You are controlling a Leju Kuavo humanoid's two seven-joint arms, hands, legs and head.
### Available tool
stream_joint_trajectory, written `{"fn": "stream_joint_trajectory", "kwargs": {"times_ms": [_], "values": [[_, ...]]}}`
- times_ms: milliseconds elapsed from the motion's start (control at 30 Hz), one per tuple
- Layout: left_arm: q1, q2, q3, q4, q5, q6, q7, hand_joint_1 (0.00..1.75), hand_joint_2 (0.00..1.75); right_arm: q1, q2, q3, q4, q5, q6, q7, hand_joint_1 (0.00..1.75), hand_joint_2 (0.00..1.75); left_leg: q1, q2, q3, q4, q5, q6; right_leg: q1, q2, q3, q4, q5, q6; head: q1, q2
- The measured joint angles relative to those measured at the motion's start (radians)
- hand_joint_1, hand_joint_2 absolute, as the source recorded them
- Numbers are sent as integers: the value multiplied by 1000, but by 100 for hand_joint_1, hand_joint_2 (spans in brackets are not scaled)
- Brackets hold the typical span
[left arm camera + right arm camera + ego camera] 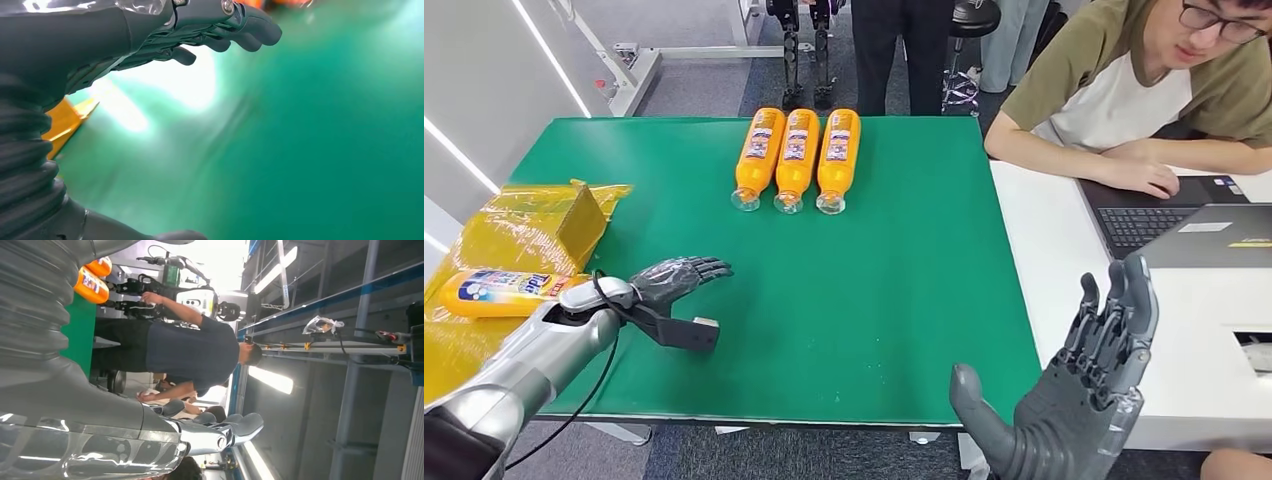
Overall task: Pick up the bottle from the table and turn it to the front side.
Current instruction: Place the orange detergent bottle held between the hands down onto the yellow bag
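Observation:
Three orange bottles (pixel 797 157) lie side by side at the far middle of the green table (pixel 904 290), caps toward me. A fourth orange bottle (pixel 504 290) with a blue and white label lies at the left on yellow wrapping. My left hand (pixel 674 290) hovers open over the table's near left, fingers stretched toward the middle, holding nothing; the left wrist view shows its fingers (pixel 240 30) above bare green cloth. My right hand (pixel 1074 400) is raised, palm open and fingers up, at the table's near right corner.
A yellow cardboard box (pixel 534 225) on yellow plastic wrap sits at the left edge. A person in a green and white shirt sits at the white desk (pixel 1044 240) on the right with a laptop (pixel 1184 225). More people stand beyond the far edge.

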Motion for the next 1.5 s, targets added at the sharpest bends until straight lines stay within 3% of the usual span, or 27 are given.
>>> {"fn": "stream_joint_trajectory", "kwargs": {"times_ms": [367,533,633,733,867,933,1033,1233,1500], "values": [[-7,-10,8,-52,30,9,-8,0,175,12,-5,-4,0,-12,-2,-7,0,175,0,1,-3,0,0,0,0,1,-3,0,0,0,0,0],[-12,-13,36,-131,115,110,-16,0,175,11,-5,-6,0,-9,-1,-6,0,175,0,1,-3,0,0,0,0,1,-4,0,0,0,0,0],[4,-32,101,-252,291,174,-63,0,175,10,-5,-7,0,-4,3,-5,0,175,0,0,-3,0,0,0,0,1,-4,0,0,0,0,0],[55,-109,208,-445,632,158,-103,0,175,1,-5,-6,2,-4,6,-3,0,175,-1,0,-4,0,0,1,-1,0,-3,-1,0,0,0,0],[161,-296,317,-696,1045,146,-77,0,175,-26,-5,11,21,-19,5,-5,0,175,-3,0,-4,0,-2,4,-2,0,-2,-2,0,2,0,0],[217,-378,327,-784,1168,177,-69,0,175,-34,-7,23,30,-28,5,-5,0,175,-3,0,-5,0,-3,4,-3,0,-2,-3,0,3,0,0],[294,-456,327,-869,1259,201,-77,0,175,-36,-13,35,39,-34,5,-6,0,175,-3,0,-5,0,-3,5,-3,0,-3,-4,0,3,0,0],[418,-551,322,-964,1278,186,-84,0,175,-33,-23,46,46,-25,19,-2,0,175,-2,0,-5,0,-4,5,-3,0,-3,-4,-1,4,0,0],[504,-574,278,-975,838,223,-112,0,175,-23,-24,46,54,-1,29,7,0,175,-2,0,-5,0,-4,5,-3,0,-3,-4,-1,4,0,0]]}}
